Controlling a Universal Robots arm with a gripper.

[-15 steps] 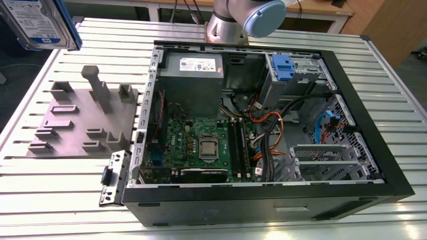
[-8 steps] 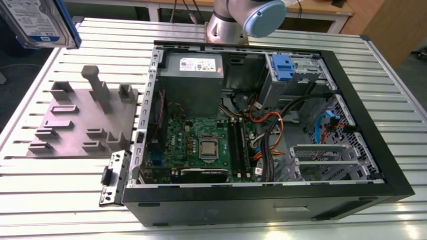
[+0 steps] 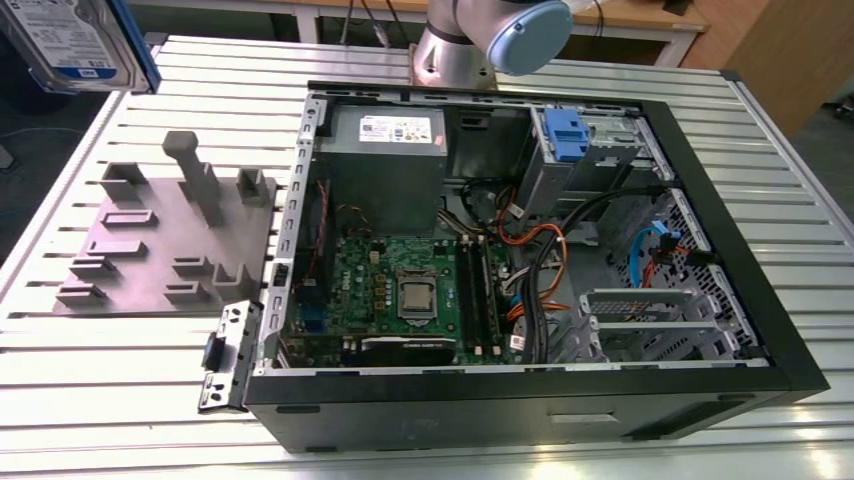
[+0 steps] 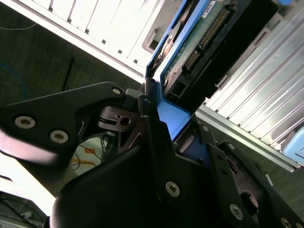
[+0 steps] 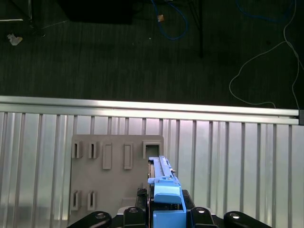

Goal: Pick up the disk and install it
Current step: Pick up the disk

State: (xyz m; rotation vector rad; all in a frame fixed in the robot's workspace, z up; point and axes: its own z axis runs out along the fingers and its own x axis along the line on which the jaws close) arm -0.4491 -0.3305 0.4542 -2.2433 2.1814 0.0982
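Gripper point(image 5: 166, 213) is clamped on disk point(image 3: 64, 40), held aloft off table point(image 3: 774, 160); disk is carried edge-on, long axis pointing away from fingers.

The disk point(image 3: 60, 40) pairs silvery metal with a paper label; its carrier point(image 5: 166, 199) is smooth blue plastic, its circuit board point(image 4: 190, 45) green and matt. The jaws are matt black with bright metal screws point(image 4: 172, 189). The table point(image 3: 120, 400) is ribbed, satin metal; the fixture plate point(image 3: 147, 250) matt grey plastic.
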